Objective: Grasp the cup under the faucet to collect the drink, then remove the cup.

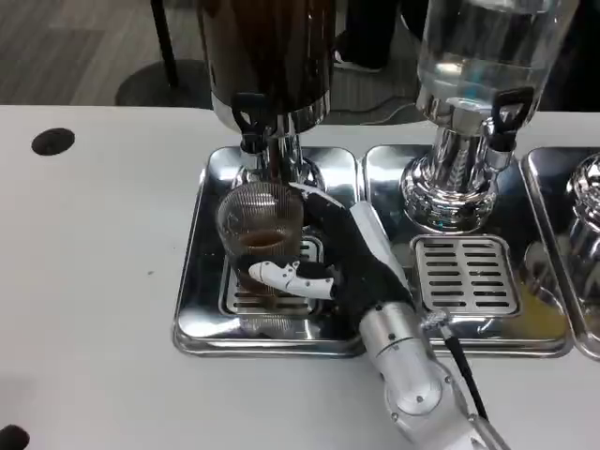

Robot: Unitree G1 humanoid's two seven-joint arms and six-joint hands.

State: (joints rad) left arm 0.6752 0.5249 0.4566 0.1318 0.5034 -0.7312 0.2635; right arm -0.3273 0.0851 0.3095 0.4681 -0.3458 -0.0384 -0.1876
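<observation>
Robot hand (342, 258) grips upright cup (261, 225) under faucet (251, 127).

My right hand (342, 258) is black across the palm side, with white fingers (281, 277); my forearm (417, 375) is silver. The cup (261, 234) is clear ribbed glass with brown drink inside. The dispenser (267, 56) holds dark brown liquid. The trays (202, 281) are mirror chrome with slotted grilles. The table (84, 281) is white, with black round holes (52, 141).
</observation>
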